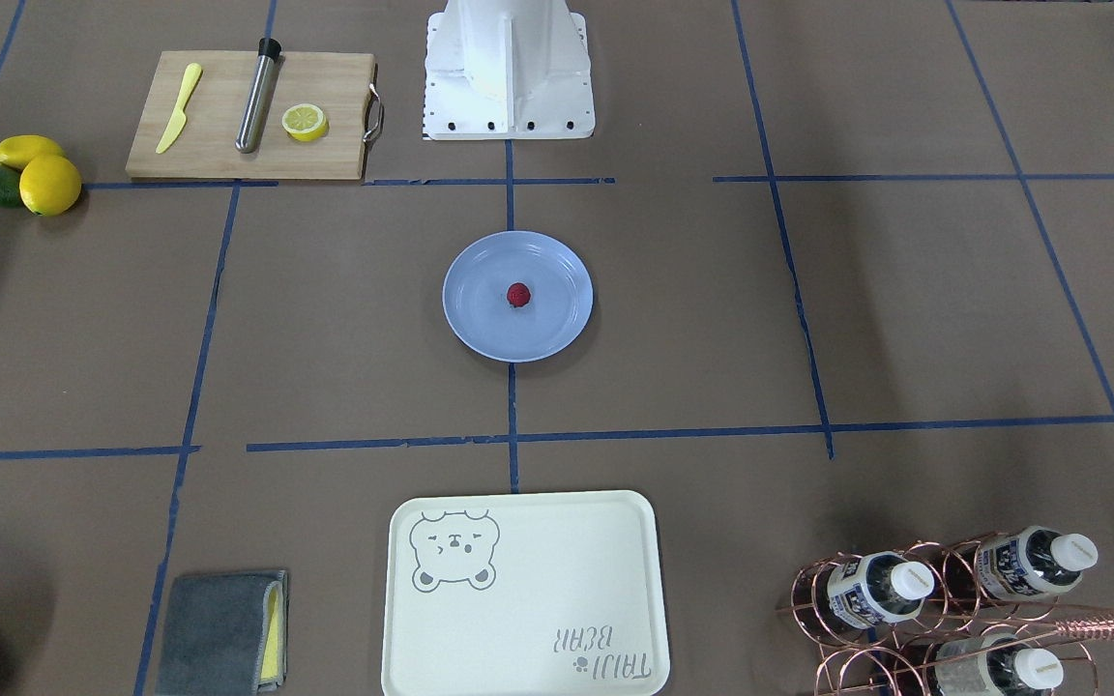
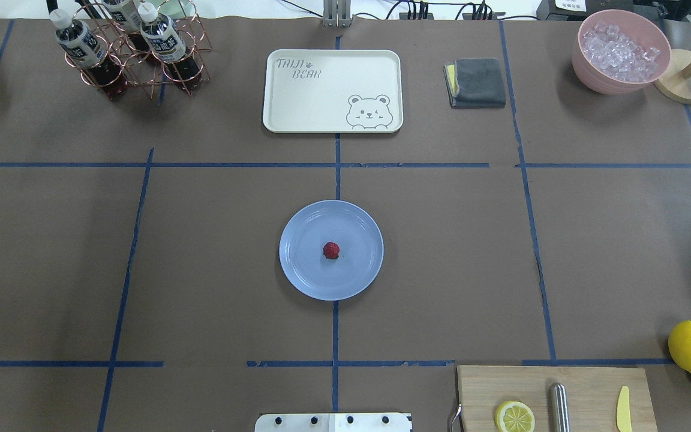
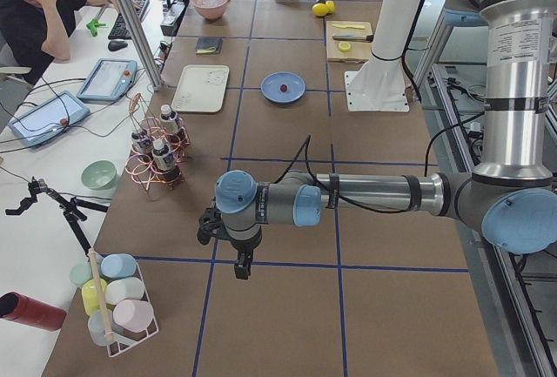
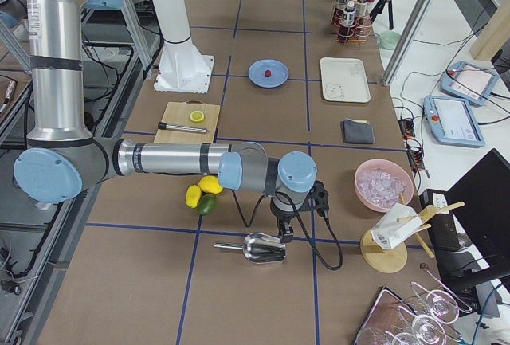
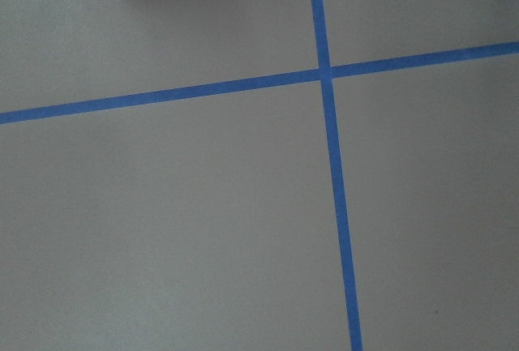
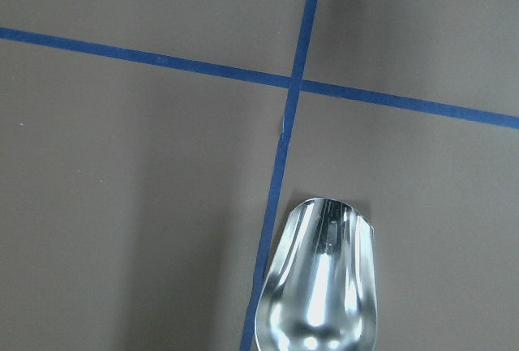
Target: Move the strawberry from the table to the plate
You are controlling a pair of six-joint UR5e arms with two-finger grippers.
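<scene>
Nearest the robot's base, I'm looking at the cutting board (image 2: 585,384) with a lemon half (image 2: 514,416) lying on it, off to the right and well apart from anything that matters here. Both arms are hanging out at the ends of the surface (image 2: 201,270). The left tool (image 3: 241,268) is pointing down over bare paper and tape lines, and the right tool (image 4: 280,232) is hovering just beside a metal scoop (image 4: 263,248). I'm only getting them in the side cameras, so I cannot tell whether either is wide or narrow, but both are holding nothing.

Moving out to the middle, the strawberry (image 2: 331,250) is sitting on the plate (image 2: 303,270), close to its centre and clear of the rim. I'm judging the placing as done, so the step in hand is simply parking. I'm aiming to leave both arms well away from the plate and make no sweep across the middle that could nudge it. The berry is looking small, dark red, roundish and bumpy, and it is likely to roll if the plate is jogged.

Farther off, the tray (image 2: 321,102) and the bottles (image 2: 159,42) are standing well beyond it.
</scene>
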